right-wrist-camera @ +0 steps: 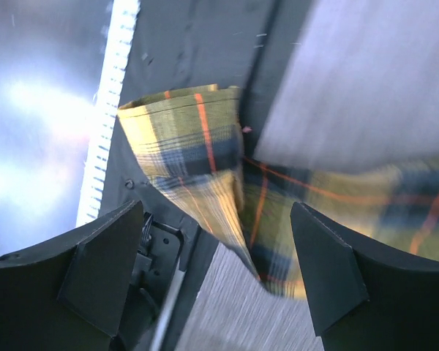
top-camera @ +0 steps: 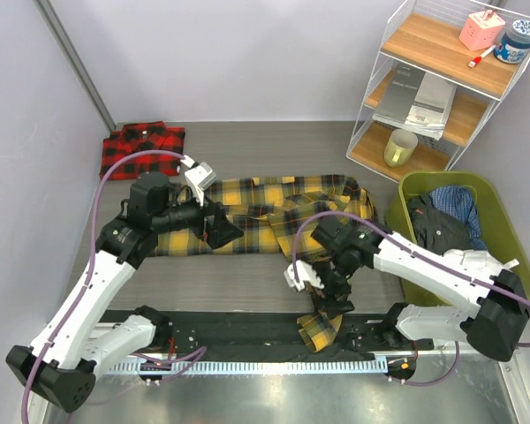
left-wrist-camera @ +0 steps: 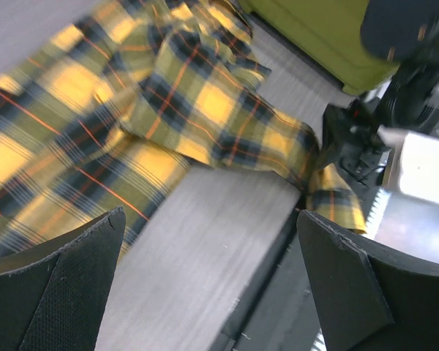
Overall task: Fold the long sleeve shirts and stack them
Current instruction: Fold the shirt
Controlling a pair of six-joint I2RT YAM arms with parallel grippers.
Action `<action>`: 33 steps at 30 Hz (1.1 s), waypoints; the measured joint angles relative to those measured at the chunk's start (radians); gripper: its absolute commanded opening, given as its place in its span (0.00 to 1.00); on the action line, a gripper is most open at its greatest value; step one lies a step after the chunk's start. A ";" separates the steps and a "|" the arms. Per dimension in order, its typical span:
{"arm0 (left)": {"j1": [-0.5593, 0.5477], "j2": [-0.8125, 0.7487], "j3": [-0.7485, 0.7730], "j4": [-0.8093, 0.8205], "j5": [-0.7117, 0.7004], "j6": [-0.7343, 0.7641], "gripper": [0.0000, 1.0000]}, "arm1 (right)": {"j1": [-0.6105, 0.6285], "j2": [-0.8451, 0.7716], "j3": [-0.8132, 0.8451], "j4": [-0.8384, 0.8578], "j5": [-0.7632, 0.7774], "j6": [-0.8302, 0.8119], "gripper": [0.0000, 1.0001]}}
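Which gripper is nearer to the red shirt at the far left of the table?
Left. The left gripper hovers over the yellow shirt, front-right of the red shirt; the right gripper is far off, at the table's front edge.

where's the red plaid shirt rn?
Top view: the red shirt lies folded at the far-left corner of the table, apart from the spread yellow shirt.

Yellow-and-black plaid shirt [top-camera: 256, 212], red-and-black plaid shirt [top-camera: 141, 146], and a seemingly blue-checked cloth [top-camera: 455, 205].
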 measured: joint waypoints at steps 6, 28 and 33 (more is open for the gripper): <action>0.010 -0.039 -0.042 -0.047 0.008 -0.070 1.00 | 0.113 0.049 -0.079 0.060 0.031 -0.084 0.81; 0.097 -0.082 -0.087 -0.103 0.013 -0.092 1.00 | 0.135 0.137 -0.078 0.155 0.076 -0.066 0.01; 0.119 -0.082 -0.147 -0.063 0.137 -0.095 1.00 | 0.004 0.129 0.160 0.197 0.031 0.047 0.01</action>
